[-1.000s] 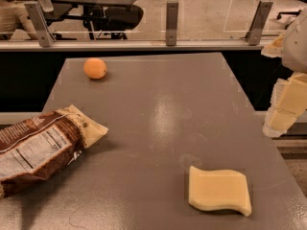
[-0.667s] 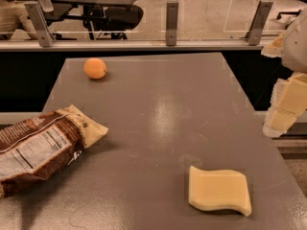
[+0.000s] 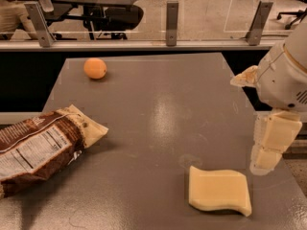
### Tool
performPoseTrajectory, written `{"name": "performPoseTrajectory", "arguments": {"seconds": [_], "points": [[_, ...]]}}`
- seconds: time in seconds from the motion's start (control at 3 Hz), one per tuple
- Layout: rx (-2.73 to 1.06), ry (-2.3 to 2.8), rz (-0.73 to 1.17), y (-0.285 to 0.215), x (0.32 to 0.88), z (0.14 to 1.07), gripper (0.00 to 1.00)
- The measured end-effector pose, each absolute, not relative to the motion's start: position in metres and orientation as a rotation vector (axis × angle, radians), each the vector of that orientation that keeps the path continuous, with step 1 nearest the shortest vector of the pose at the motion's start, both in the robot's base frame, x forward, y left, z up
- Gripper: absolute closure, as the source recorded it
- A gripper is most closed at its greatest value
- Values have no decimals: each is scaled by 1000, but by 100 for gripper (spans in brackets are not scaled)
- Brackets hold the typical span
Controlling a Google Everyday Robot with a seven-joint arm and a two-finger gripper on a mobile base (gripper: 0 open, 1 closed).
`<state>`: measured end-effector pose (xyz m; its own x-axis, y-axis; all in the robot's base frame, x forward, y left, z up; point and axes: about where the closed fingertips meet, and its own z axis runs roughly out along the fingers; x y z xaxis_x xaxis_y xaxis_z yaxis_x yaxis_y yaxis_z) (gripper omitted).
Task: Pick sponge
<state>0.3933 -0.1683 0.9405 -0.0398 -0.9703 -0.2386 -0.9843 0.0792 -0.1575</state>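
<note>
Pale yellow blocky gripper (image 3: 265,161) at the right table edge; the flat pale yellow foam sponge with wavy edges (image 3: 219,190) is on the near right, and the two aren't touching.

My gripper hangs pointing down by the right edge of the flat grey table (image 3: 158,109), with the white arm housing above it. It's spread wide open. The sponge lies flat on the near-right part of the table, just left of and below the gripper in view, close but apart. A round orange fruit (image 3: 95,68) sits far left, well apart from the sponge. A brown crinkled snack bag with a white label (image 3: 41,150) lies on its side at the near left, its pale end pointing right. Metal posts with clear panels (image 3: 172,16) run beyond the far edge.
</note>
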Motion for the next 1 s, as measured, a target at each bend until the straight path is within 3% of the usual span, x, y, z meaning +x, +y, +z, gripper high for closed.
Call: {"name": "performPoseTrajectory", "arguments": {"seconds": [1.0], "points": [[-2090,1975,210,-138,337,857,0]]}}
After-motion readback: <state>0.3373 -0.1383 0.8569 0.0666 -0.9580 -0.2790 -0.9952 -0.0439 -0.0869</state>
